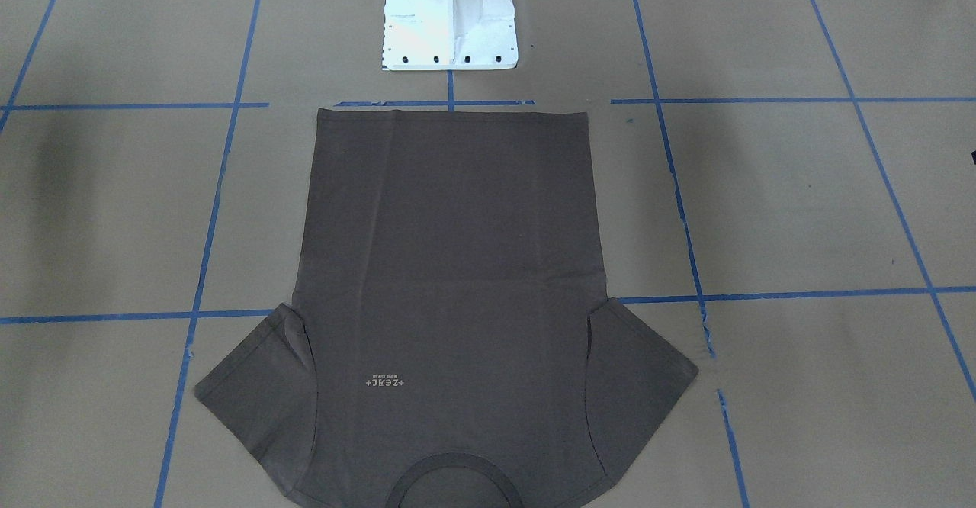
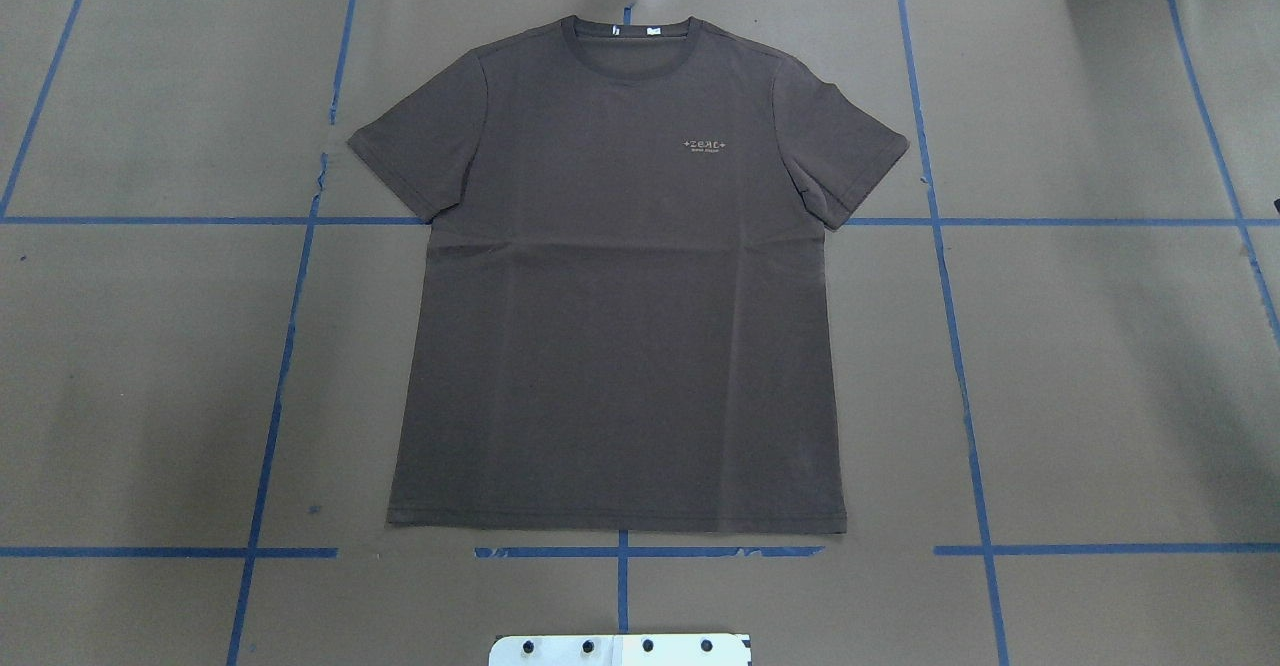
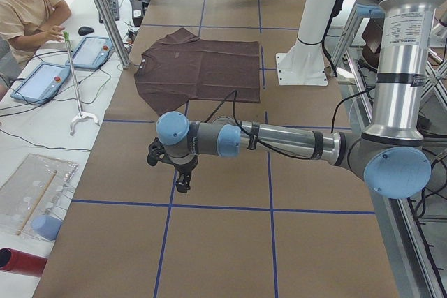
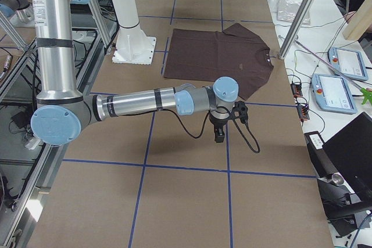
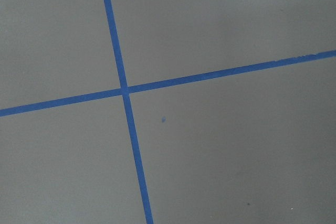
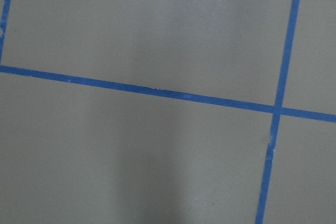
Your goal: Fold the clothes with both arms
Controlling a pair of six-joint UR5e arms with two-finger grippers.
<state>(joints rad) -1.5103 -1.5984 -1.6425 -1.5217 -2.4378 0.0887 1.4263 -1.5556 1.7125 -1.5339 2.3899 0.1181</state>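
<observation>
T-shirt (image 2: 620, 296) flat overhead, left pincer (image 3: 183, 185), right pincer (image 4: 220, 138) side views only, both open, empty

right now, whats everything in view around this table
T-shirt: one, dark grey-brown, flat mid-table, neck away from robot
table: one, brown paper cover
blue tape lines: several, grid across table
pedestal base: one, white, by shirt hem
tablets: two, blue-edged, side desk
person: one, beige shirt, seated at side desk
left arm: one, silver-grey, over bare table beside shirt
left end effector: one, black, above table, open and empty
right arm: one, silver-grey, opposite side of shirt
right end effector: one, black, above table, open and empty
</observation>
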